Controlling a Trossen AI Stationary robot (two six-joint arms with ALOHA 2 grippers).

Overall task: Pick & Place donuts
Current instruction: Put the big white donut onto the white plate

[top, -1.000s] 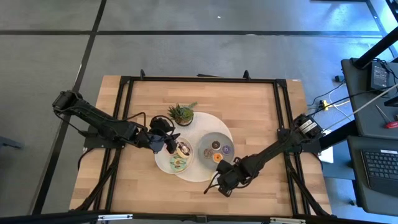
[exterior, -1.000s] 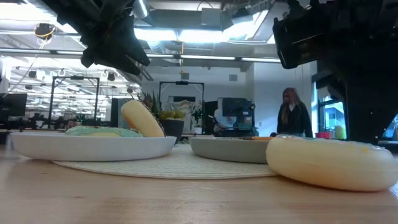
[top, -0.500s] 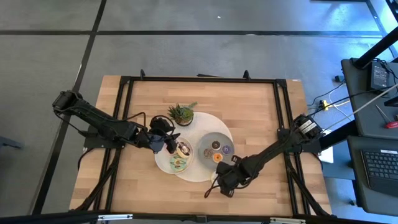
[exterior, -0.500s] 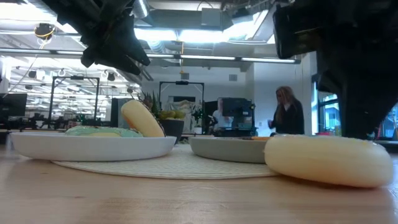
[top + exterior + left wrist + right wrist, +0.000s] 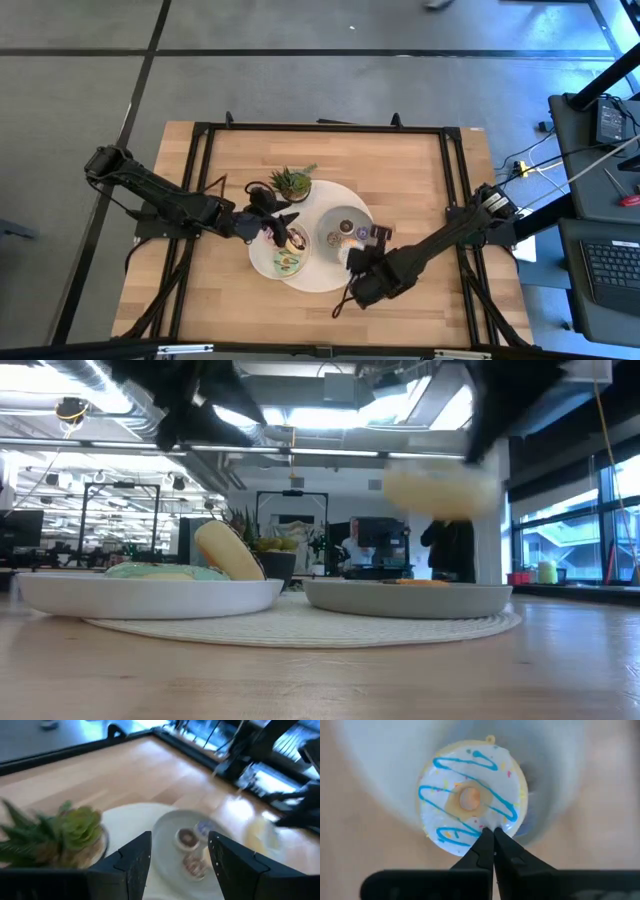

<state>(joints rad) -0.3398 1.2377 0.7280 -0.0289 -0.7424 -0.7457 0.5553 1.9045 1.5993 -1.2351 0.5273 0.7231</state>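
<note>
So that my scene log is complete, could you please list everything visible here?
Table: one, light wood, under everything.
Mat: one, white, round, under both plates.
White plate: one, on the left arm's side of the mat.
Grey plate: one, beside the white plate.
Plate donuts: green one lying flat and another leaning on the white plate; dark brown, blue-purple, orange and a pinkish-brown one on the grey plate.
Lifted donut: one, white icing with blue drizzle, in the air above the grey plate.
Plant: one, green, potted, by the mat.
Person: one, dark clothes, far behind.
Left tool: open, above the white plate.
Right tool: shut on the lifted donut's edge.
</note>
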